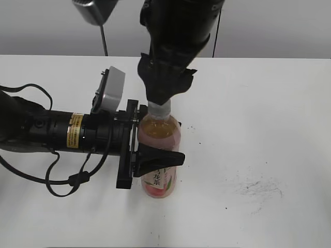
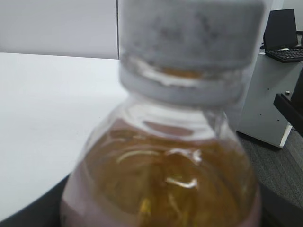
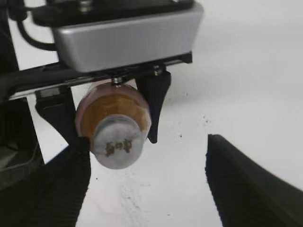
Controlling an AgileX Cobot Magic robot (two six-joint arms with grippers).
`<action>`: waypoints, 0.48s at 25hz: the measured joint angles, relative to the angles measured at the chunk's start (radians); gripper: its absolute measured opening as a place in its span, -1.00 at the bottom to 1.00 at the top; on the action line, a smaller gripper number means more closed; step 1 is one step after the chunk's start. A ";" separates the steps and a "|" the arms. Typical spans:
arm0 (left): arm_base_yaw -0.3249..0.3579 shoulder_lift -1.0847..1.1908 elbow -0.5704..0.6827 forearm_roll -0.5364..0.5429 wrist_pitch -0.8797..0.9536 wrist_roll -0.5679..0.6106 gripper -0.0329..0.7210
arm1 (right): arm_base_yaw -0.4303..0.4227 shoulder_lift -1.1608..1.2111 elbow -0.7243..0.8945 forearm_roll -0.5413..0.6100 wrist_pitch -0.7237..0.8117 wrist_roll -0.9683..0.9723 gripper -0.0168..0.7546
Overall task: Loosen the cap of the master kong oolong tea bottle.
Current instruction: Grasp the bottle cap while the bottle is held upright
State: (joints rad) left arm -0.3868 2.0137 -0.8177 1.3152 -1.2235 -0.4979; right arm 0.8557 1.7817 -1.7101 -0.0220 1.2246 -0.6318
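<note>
I have the master kong oolong tea bottle (image 1: 159, 155) upright mid-table, my left gripper (image 1: 155, 158) pinching its body from the left. My right gripper (image 3: 147, 184) hangs above, fingers spread wide, the cap (image 3: 117, 143) beside the left one, unheld. I'd centre over it before pinching and twisting. The label's characters are too small to read

Exterior slanting down, wrists close on bottle (image 1: 159, 155)
</note>
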 joint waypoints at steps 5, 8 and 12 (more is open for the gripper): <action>0.000 0.000 0.000 -0.003 0.000 0.000 0.27 | 0.000 0.000 0.000 0.004 0.000 0.312 0.52; 0.000 0.000 0.000 -0.006 0.002 0.000 0.27 | 0.000 0.000 0.000 0.051 0.000 0.443 0.52; 0.000 0.000 0.000 -0.007 0.002 -0.003 0.27 | 0.000 0.000 0.000 0.077 0.000 0.587 0.52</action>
State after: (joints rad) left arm -0.3868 2.0137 -0.8177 1.3081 -1.2214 -0.5008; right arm 0.8557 1.7817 -1.7101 0.0545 1.2246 -0.0447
